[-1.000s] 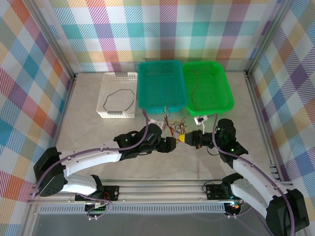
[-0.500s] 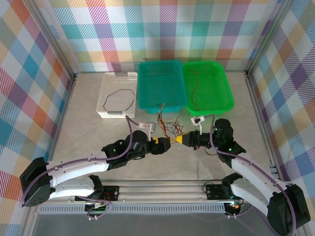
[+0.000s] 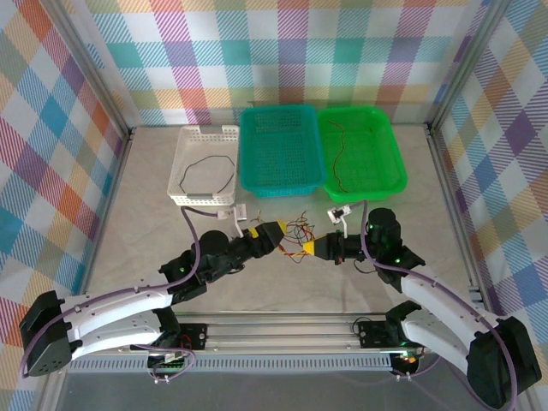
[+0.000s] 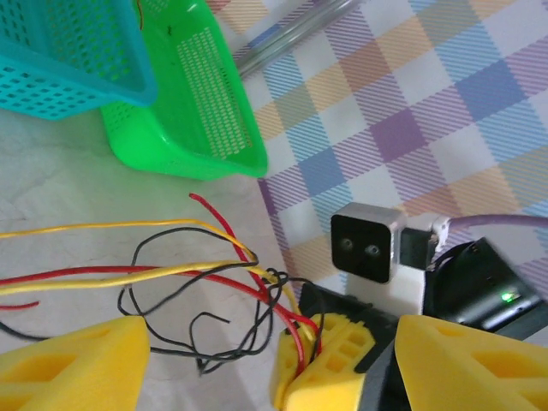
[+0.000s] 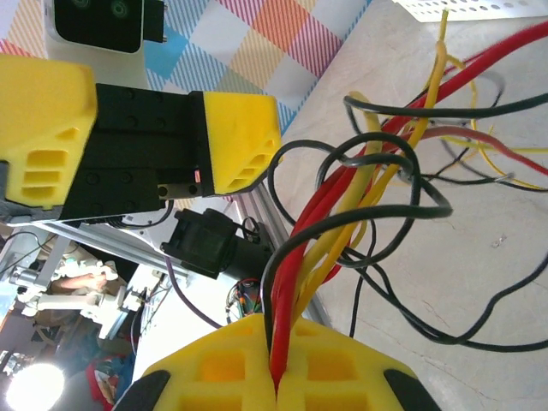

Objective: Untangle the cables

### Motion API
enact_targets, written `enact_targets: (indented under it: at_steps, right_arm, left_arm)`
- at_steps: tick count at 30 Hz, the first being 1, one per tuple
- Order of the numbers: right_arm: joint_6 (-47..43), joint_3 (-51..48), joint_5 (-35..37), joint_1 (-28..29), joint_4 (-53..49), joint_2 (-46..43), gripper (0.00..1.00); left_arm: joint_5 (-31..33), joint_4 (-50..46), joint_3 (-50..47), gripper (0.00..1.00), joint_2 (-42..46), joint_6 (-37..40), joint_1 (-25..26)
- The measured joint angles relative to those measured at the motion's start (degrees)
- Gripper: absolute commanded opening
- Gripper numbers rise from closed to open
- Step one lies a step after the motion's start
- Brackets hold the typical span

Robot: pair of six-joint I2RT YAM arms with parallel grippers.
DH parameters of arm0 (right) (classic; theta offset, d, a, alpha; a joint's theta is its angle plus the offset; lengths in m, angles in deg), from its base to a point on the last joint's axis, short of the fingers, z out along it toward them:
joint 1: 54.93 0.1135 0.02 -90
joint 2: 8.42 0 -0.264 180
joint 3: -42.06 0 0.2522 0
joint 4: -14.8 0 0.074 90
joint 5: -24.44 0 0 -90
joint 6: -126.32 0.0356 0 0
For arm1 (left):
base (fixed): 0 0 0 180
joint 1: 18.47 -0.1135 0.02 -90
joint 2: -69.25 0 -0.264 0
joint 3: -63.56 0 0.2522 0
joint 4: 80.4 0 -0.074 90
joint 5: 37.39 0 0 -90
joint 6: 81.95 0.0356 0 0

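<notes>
Above the surface the cables hang bunched, one end clamped in the right end effector; the left end effector, jaws apart and empty, has withdrawn leftward.

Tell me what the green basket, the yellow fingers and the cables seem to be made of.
Green basket: moulded plastic, slightly glossy; its walls are perforated in neat rows.
Fingers: matte yellow, with moulded rectangular pockets; probably plastic or a firm foam, hard to tell.
Cables: thin wire in smooth, shiny coloured insulation, likely plastic; they bend in loose loops.
</notes>
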Motion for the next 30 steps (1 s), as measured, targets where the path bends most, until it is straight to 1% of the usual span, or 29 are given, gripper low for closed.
enact_targets:
  at_steps: [4,7,12,16,19,24,26,30]
  right_arm:
    - [0.0,0.0,0.09,0.37,0.0,0.09,0.0]
    - [0.0,0.0,0.7,0.42,0.0,0.07,0.0]
    - [0.0,0.0,1.84,0.48,-0.07,-1.07,0.0]
    - [0.0,0.0,2.43,0.55,-0.26,-2.14,0.0]
    - [0.0,0.0,2.62,0.57,-0.44,-2.45,0.0]
    - [0.02,0.0,3.37,0.57,-0.46,-2.45,0.0]
    - [0.22,0.0,3.93,0.68,-0.46,-2.45,0.0]
    - [0.68,-0.02,4.79,0.68,-0.44,-2.36,0.0]
  left_arm:
    - [-0.57,0.9,-0.57,0.75,-2.19,-2.54,0.0]
    - [-2.56,0.81,-0.57,0.74,-4.5,-3.19,0.0]
    - [-9.14,-0.02,0.85,0.72,-9.07,-2.23,0.0]
    - [-14.25,-2.08,3.34,0.7,-11.56,0.22,0.0]
    - [-16.13,-3.96,3.96,0.66,-11.56,1.99,0.0]
    - [-18.64,-6.49,4.85,0.51,-12.24,4.42,0.0]
    - [-19.71,-6.54,4.9,0.49,-13.11,5.01,0.02]
    - [-21.38,-5.66,4.92,0.49,-14.03,5.38,0.11]
